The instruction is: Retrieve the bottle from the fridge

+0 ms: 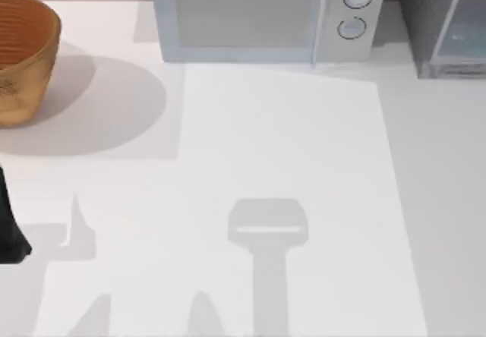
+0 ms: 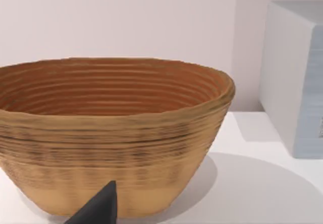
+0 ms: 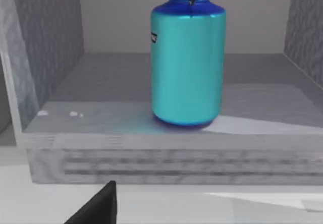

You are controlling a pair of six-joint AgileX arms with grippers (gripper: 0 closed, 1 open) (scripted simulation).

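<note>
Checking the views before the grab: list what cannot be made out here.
- Bottle: right wrist view, cap cut off by the picture's edge.
- Fridge: top view, cropped by the edge and corner; its inside is hidden from above.
- Left gripper: left wrist view, one dark tip; jaws unreadable.
- Right gripper: right wrist view, likewise.
- Basket: top view, cut by the edge.

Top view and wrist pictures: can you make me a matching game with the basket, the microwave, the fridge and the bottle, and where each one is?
Things:
1. basket
2. microwave
3. fridge
4. bottle

Places:
A. back right corner of the table
B. standing upright on the fridge floor
C. left edge of the table
D. back middle of the table

Pairs: 1-C, 2-D, 3-A, 4-B
</note>
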